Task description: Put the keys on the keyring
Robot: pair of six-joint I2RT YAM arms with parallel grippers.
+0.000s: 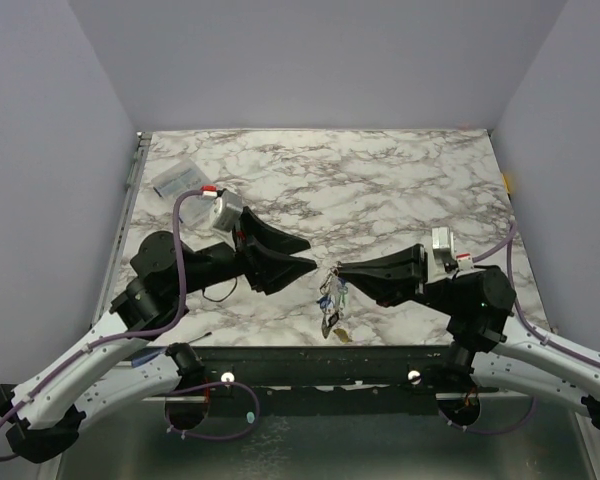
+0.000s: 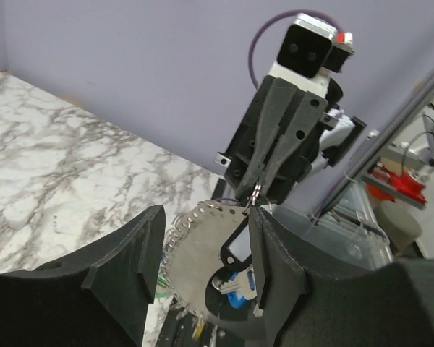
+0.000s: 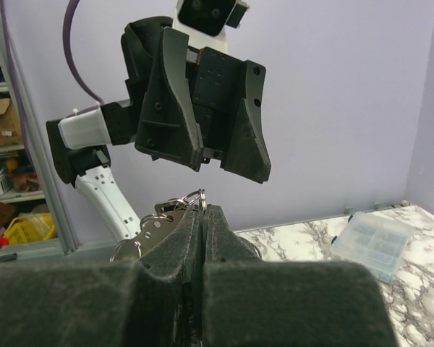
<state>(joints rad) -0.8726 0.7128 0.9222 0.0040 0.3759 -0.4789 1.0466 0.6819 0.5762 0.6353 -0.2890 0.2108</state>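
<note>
Close to the table's (image 1: 400, 190) near edge, the keys (image 1: 332, 300) hang from the keyring (image 3: 195, 196), which is pinched by the right gripper (image 1: 338, 268), tips closed. Just left, the left gripper (image 1: 312, 254) stands with jaws apart. Open marble stretches beyond, and a clear box (image 1: 175, 178) sits far left

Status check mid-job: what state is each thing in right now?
right gripper: shut on the keyring.
left gripper: open, facing the keyring.
keyring: pinched, held off the table.
keys: hanging in a bunch below the keyring.
clear box: flat on the table, far from both grippers.
</note>
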